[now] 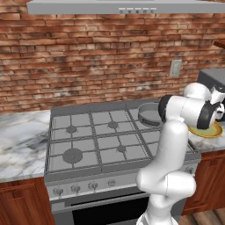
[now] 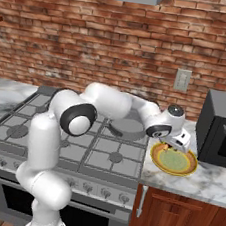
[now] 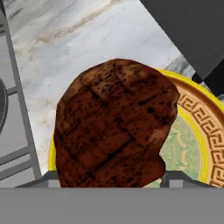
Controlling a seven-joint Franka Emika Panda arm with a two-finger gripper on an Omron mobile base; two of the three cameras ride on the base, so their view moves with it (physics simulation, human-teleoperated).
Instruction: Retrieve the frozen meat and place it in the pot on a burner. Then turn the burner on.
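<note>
Frozen meat [image 3: 114,127], a dark reddish-brown lump with grill marks, sits right in front of the hand camera, over the yellow plate [image 3: 209,144] with a green centre and a patterned rim. Two dark fingertips [image 3: 176,178] rise on either side of its lower edge, so the end effector [image 3: 109,181] looks closed on the meat, though the contact itself is hidden at the frame's bottom. In the right base view the end effector [image 2: 174,144] hangs just over the plate [image 2: 188,168], which rests on the marble bench [image 2: 211,183] between the stove [image 2: 57,128] and a dark microwave [image 2: 219,129]. On the stove's back right grate stands the grey pot [image 1: 148,113], partly hidden behind the arm, well apart from the meat.
</note>
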